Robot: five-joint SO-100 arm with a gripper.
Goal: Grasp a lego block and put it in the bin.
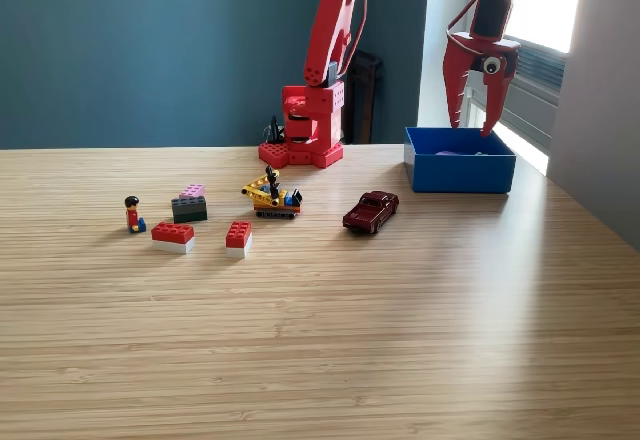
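One red robot arm, one gripper, jaws apart, nothing between them. One blue bin. One dark red toy car. One yellow toy digger. One minifigure. Four block pieces in view: two red-on-white blocks, longer one and shorter one; one dark block; one pink block just behind it. One wooden table. Contents of bin too faint to count.
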